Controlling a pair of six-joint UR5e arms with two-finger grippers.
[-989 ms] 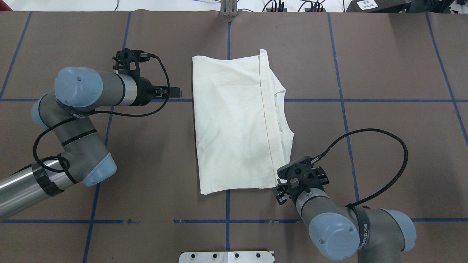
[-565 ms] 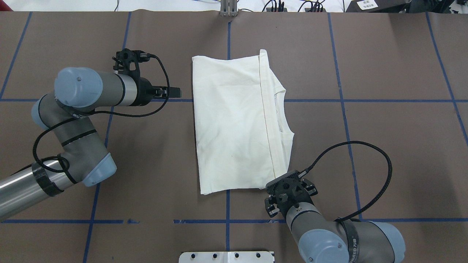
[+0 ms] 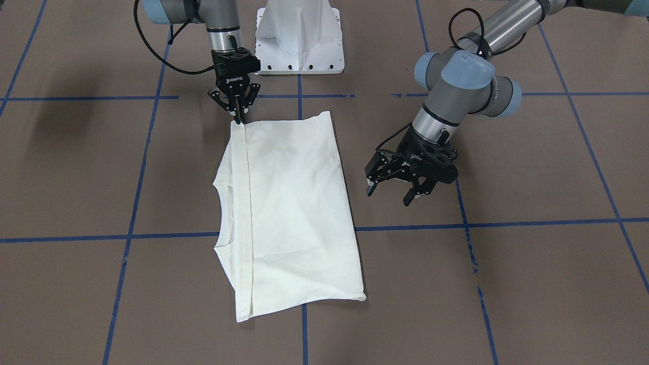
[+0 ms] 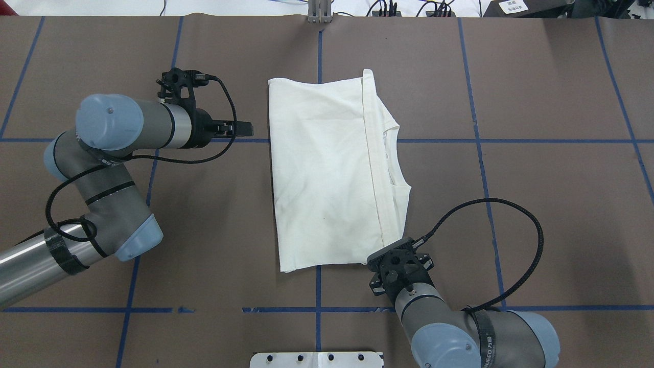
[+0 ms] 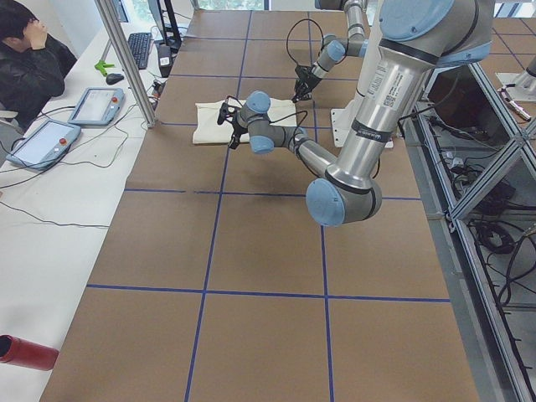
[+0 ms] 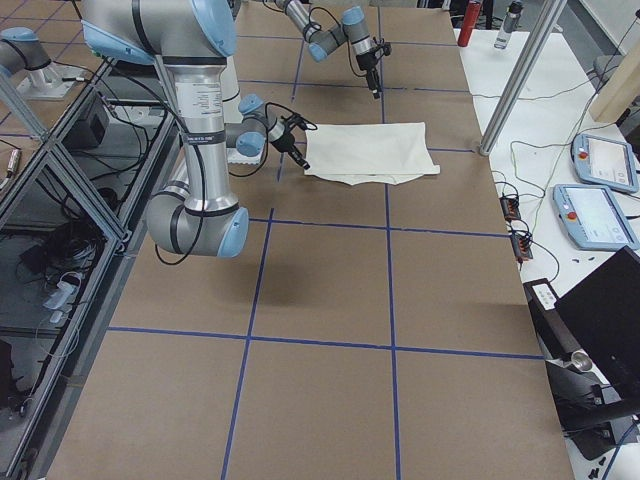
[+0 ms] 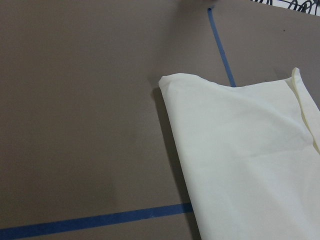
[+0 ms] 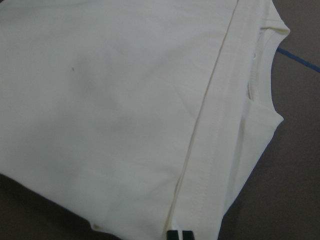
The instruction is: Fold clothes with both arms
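The cream shirt lies folded and flat at the table's middle, plain side up, so the print is hidden. It also shows in the front view, the left wrist view and the right wrist view. My right gripper points down at the shirt's corner nearest the robot, its fingertips pinched together on the hem. Its wrist covers that corner from overhead. My left gripper is open and empty, hovering beside the shirt's edge; it shows overhead too.
The white pedestal base stands at the robot's edge of the table. Blue tape lines cross the brown table. An aluminium post stands at the far edge. An operator sits beyond it, with tablets nearby.
My right arm has drawn back toward the robot and a little left, its wrist now over the shirt's near corner. The left arm and the shirt have not moved.
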